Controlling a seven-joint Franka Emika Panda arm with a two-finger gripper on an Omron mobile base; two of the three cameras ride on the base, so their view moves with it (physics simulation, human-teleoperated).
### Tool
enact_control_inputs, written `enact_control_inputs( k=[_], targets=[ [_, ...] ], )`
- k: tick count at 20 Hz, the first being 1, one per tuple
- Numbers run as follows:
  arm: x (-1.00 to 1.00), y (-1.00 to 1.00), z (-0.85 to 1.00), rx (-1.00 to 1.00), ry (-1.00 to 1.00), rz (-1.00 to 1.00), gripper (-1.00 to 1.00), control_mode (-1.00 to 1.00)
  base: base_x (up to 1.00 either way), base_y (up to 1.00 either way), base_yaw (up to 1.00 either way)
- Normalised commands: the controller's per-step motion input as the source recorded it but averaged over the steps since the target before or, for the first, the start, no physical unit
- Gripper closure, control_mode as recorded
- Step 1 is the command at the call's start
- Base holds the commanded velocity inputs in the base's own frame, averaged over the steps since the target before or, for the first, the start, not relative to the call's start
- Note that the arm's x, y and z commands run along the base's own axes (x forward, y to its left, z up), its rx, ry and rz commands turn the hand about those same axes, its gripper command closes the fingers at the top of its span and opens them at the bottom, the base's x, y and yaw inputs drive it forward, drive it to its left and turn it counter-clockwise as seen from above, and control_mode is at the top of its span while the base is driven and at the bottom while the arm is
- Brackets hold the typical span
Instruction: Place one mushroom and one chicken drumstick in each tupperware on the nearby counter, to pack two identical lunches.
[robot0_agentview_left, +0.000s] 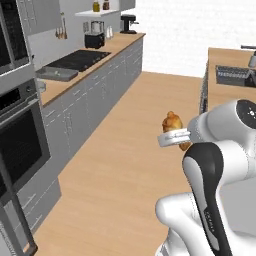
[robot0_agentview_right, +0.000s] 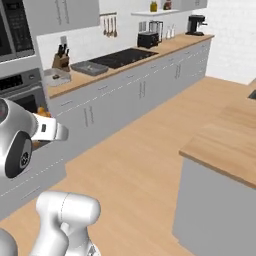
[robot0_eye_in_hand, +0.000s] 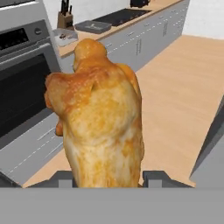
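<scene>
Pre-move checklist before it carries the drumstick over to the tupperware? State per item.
1. Chicken drumstick in the gripper: ok; it rises between the two finger tips in the hand view.
2. Grip firmness: cannot tell; the contact points are hidden behind the meat.
3. Drumstick lifted off any surface: ok; in the left base view it hangs above the floor.
4. Dark grey tupperware located on the counter: ok; it lies beside the stovetop.
5. Light grey tupperware located: ok; it lies near the knife block.
6. Contents of both containers: small brown food items in the light grey one; cannot tell for the dark grey one, too small.
</scene>
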Motion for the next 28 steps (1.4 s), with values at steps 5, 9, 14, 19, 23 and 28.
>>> enact_control_inputs(
  k=[5, 9, 14, 19, 23, 28],
  targets=[
    [0.0, 0.0, 0.0, 0.0, 0.0, 0.0, 1.0, 1.0, 1.0, -0.24, 0.24],
    [0.0, 0.0, 0.0, 0.0, 0.0, 0.0, 1.0, 1.0, 1.0, -0.01, 0.35],
    [0.0, 0.0, 0.0, 0.0, 0.0, 0.0, 1.0, 1.0, 1.0, 0.04, 0.46],
    [0.0, 0.0, 0.0, 0.0, 0.0, 0.0, 1.0, 1.0, 1.0, -0.05, 0.43],
    [0.0, 0.0, 0.0, 0.0, 0.0, 0.0, 1.0, 1.0, 1.0, -0.36, 0.37],
    [0.0, 0.0, 0.0, 0.0, 0.0, 0.0, 1.0, 1.0, 1.0, -0.67, 0.34]
  ],
)
